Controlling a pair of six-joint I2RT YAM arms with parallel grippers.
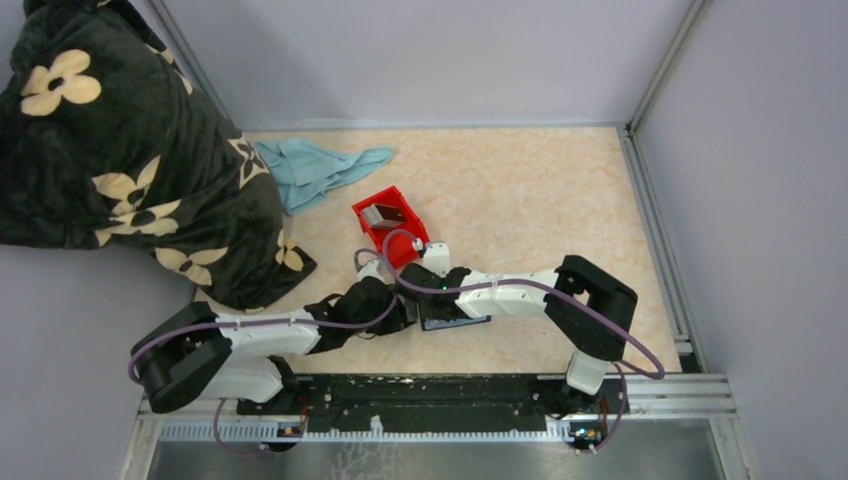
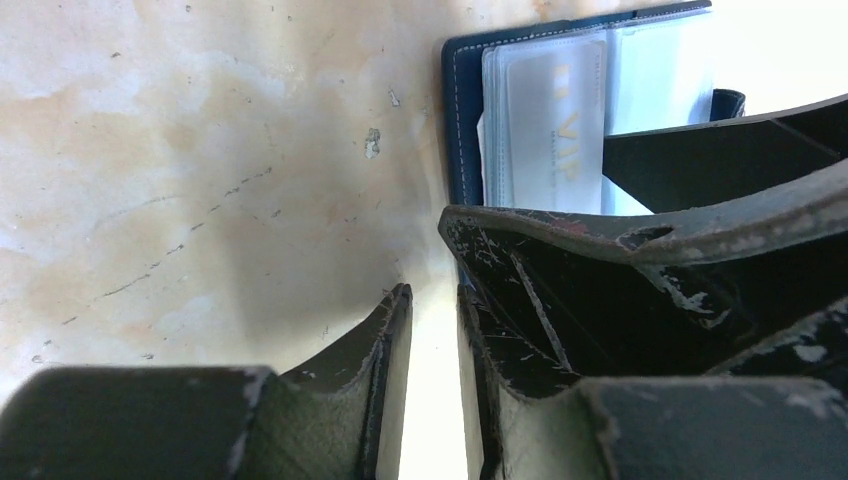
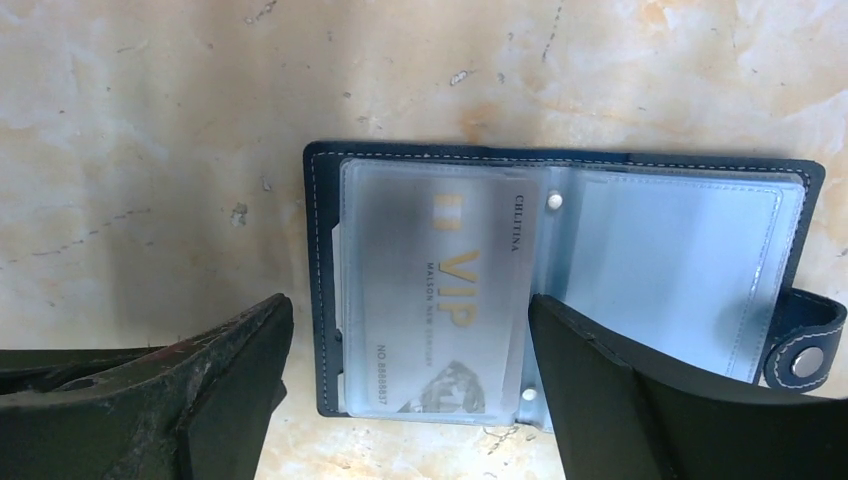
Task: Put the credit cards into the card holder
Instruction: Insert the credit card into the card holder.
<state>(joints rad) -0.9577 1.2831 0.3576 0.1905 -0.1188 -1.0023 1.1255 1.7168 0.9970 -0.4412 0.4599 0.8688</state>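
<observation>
Left gripper (image 2: pixel 435 300) sat low on the table (image 1: pixel 520 200), just off the holder's left edge. Fingers were slightly apart, narrow gap, only bare table showing through it. It gripped nothing.

Right gripper (image 3: pixel 410 310) was released, jaws spread wide and empty. It straddled the left half of the holder (image 3: pixel 660 260). One finger was off the holder's left edge, the other over its middle. Can't tell whether either finger touched it.

The holder lay open flat on the table near the front edge, between both wrists, with the lighter blue sleeves facing up. Its snap tab (image 3: pixel 805 350) stuck out on the right side.

One greyish-white VIP card (image 3: pixel 440 280) was inside the left clear sleeve, its print legible through the plastic. The right sleeve looked empty.

Further back, a red bin (image 1: pixel 398 243) stood just behind the grippers with more cards (image 1: pixel 385 212) in it, brown and grey, leaning. I couldn't count them.

Beyond that, a light blue cloth (image 1: pixel 315 170) lay crumpled at back left. A dark floral blanket (image 1: pixel 120 150) covered the table's left edge.
</observation>
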